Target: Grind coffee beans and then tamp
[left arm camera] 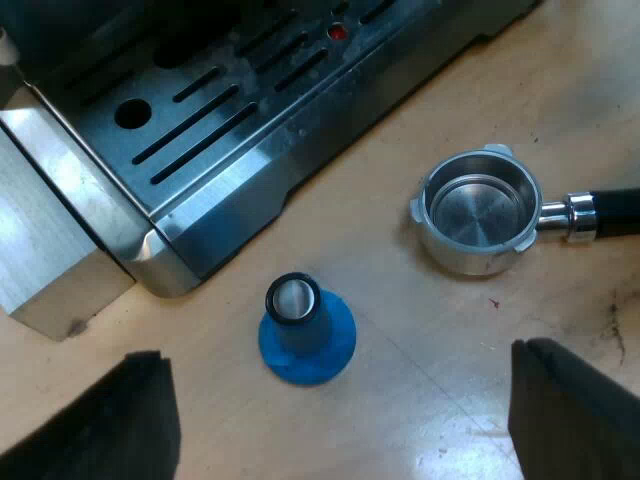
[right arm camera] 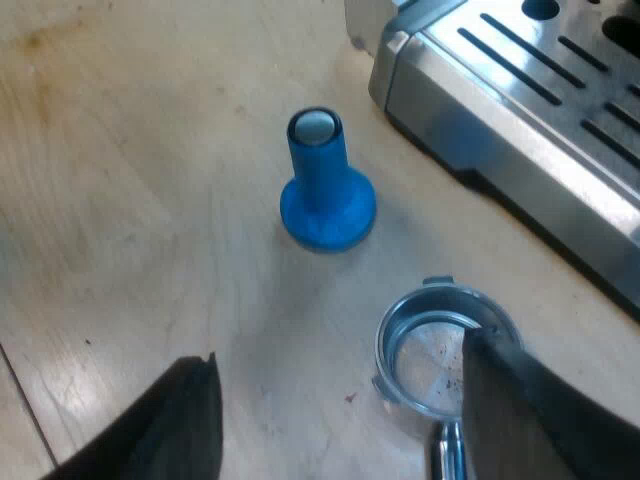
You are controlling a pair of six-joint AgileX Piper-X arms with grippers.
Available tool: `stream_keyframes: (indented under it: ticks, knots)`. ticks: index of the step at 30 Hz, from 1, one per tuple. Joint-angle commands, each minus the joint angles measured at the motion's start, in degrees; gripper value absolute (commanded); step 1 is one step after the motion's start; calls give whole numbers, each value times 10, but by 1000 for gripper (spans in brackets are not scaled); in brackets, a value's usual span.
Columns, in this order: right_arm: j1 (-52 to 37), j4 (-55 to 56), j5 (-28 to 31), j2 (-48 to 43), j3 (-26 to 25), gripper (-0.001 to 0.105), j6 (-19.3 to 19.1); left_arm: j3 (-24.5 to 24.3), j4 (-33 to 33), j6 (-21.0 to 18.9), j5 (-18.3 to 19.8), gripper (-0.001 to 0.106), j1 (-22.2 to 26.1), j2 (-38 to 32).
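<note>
On wood table: blue flared tamper, round steel holder; left fingers, right fingers apart.

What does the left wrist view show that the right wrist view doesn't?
Left wrist view: the dark handle of the metal holder and a red dot on the machine's slotted tray. Right wrist view: a few dark specks in the holder's basket, beside a finger of the open right hand. Both: the blue tamper, the metal holder, the slotted tray, the wooden table.
</note>
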Motion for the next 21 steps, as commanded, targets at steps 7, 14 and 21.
stream_keyframes:
  ticks: [7,14,21]
  knots:
    - [1,-23,15,-1,-1,72,-7,9,-1,-4,-57,70,-2,0]
    - [1,-23,15,-1,-1,72,-7,20,-5,-4,-56,70,-2,58]
    - [1,-23,15,-1,-1,72,-5,20,-24,-7,-34,82,-2,167]
